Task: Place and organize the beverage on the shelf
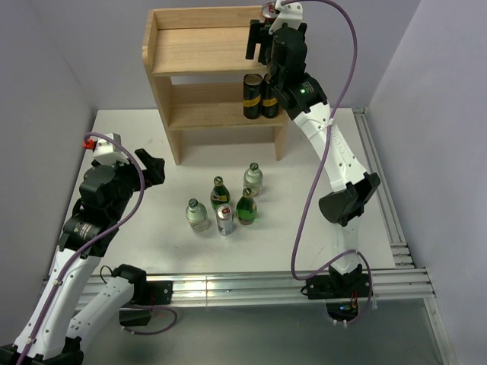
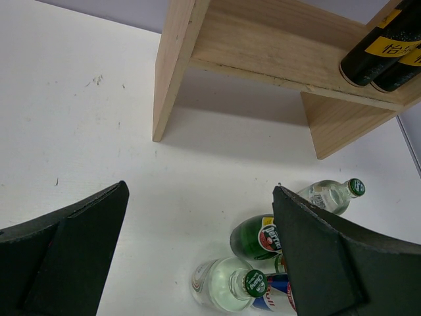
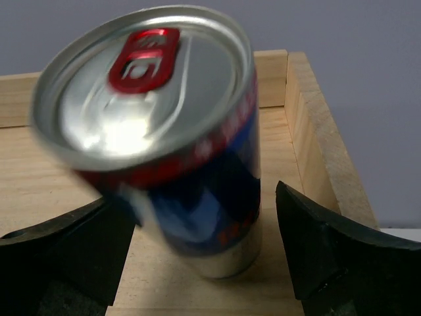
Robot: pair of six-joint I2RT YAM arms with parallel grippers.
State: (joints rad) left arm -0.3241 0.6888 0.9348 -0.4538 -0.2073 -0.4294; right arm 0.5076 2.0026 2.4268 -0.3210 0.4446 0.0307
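The wooden shelf (image 1: 199,46) stands at the back of the table. My right gripper (image 1: 262,29) is at the right end of its top board, jaws open on either side of a silver-and-blue can (image 3: 184,164). The can stands on the board (image 3: 39,178) close to the raised rim (image 3: 322,145) and looks blurred. Two green bottles (image 1: 221,192) (image 1: 246,207), two clear bottles (image 1: 197,214) (image 1: 253,179) and a second can (image 1: 225,219) stand grouped on the table. My left gripper (image 1: 154,169) is open and empty, left of that group (image 2: 227,283).
Two dark containers with yellow labels (image 1: 260,96) stand at the right end of the shelf's lower tier and show in the left wrist view (image 2: 378,49). Metal rails (image 1: 380,190) run along the table's right and near edges.
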